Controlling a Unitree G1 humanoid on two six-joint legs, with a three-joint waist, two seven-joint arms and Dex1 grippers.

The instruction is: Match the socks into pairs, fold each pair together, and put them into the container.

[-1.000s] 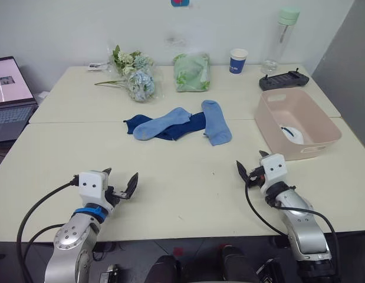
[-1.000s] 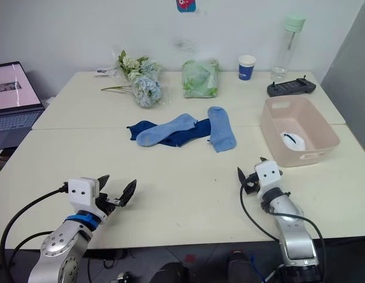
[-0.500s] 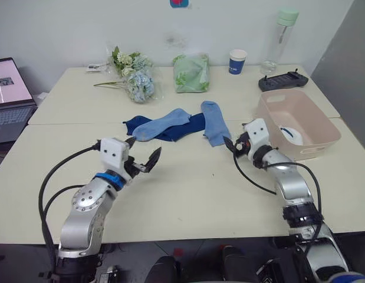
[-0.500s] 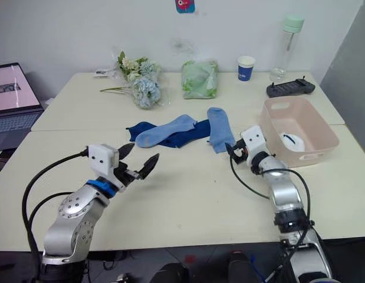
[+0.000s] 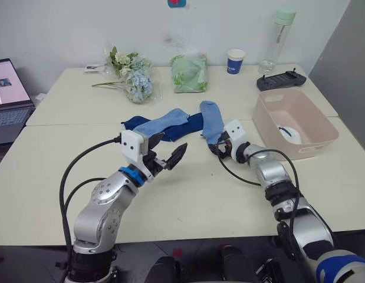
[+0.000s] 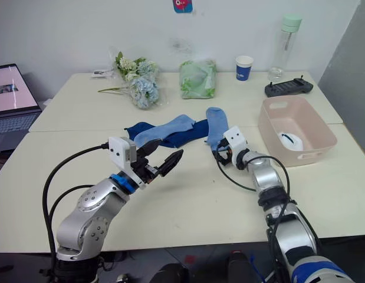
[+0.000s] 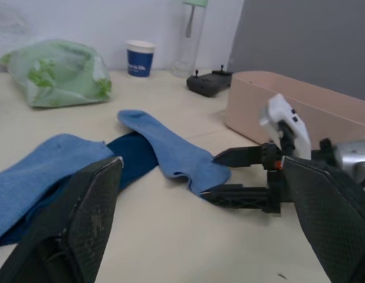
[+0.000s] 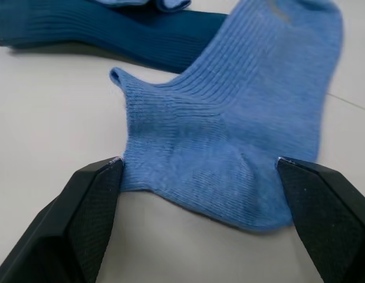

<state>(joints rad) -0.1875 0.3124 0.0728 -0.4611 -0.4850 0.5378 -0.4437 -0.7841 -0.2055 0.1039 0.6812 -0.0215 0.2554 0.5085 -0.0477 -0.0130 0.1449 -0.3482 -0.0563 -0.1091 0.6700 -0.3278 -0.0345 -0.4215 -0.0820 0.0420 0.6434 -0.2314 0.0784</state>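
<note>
Two light blue socks lie mid-table: one (image 5: pixel 211 121) on the right, one (image 5: pixel 160 124) to its left, draped over dark navy socks (image 5: pixel 190 125). My right gripper (image 5: pixel 216 147) is open at the right sock's cuff. In the right wrist view the cuff (image 8: pixel 200 147) lies between the fingers (image 8: pixel 94 194), flat on the table. My left gripper (image 5: pixel 168 150) is open and holds nothing, hovering just short of the navy and blue pile. The pink container (image 5: pixel 263 121) stands at the right with a white item (image 5: pixel 289 133) inside.
Along the far edge are a flower bunch (image 5: pixel 132 79), a green bag (image 5: pixel 191 72), a blue paper cup (image 5: pixel 235 61), a clear bottle (image 5: pixel 276 38) and a black controller (image 5: pixel 281 81). A laptop (image 5: pixel 5 88) sits at the far left.
Both arms have reached away from the near table edge toward the socks. The right gripper now straddles the right light blue sock's cuff, and the left gripper has closed in on the pile.
</note>
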